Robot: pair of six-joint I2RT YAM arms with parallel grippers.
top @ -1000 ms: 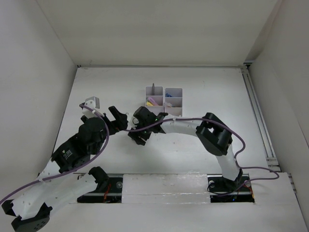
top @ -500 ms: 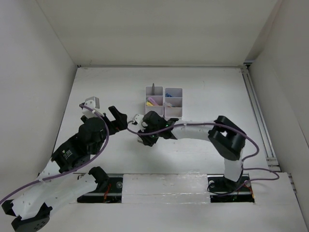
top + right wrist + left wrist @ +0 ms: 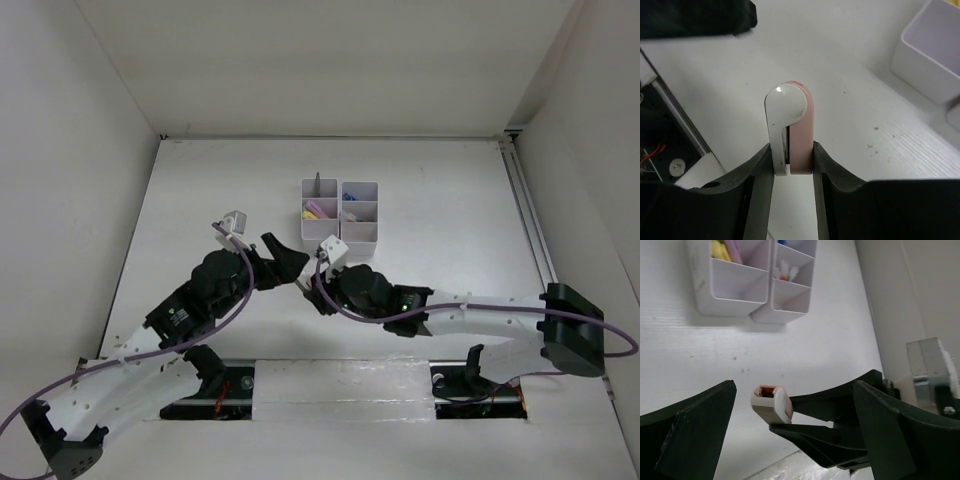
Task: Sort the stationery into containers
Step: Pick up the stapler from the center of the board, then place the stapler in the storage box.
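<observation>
Tabletop point(image 3: 450, 190) white, specked; white walls point(image 3: 330, 60) on three sides; organisers point(image 3: 360, 233) near centre

Two joined white organisers point(image 3: 359, 237) are standing toward 12 o'clock on the worktop point(image 3: 450, 200), with pink and yellow highlighters point(image 3: 315, 210) showing in the left one. At their 6 o'clock, the left tool point(image 3: 290, 264) and right tool point(image 3: 310, 288) are facing each other tip to tip; contact is unclear. The right arm point(image 3: 480, 315) is raised, reaching in from 4 o'clock.
</observation>
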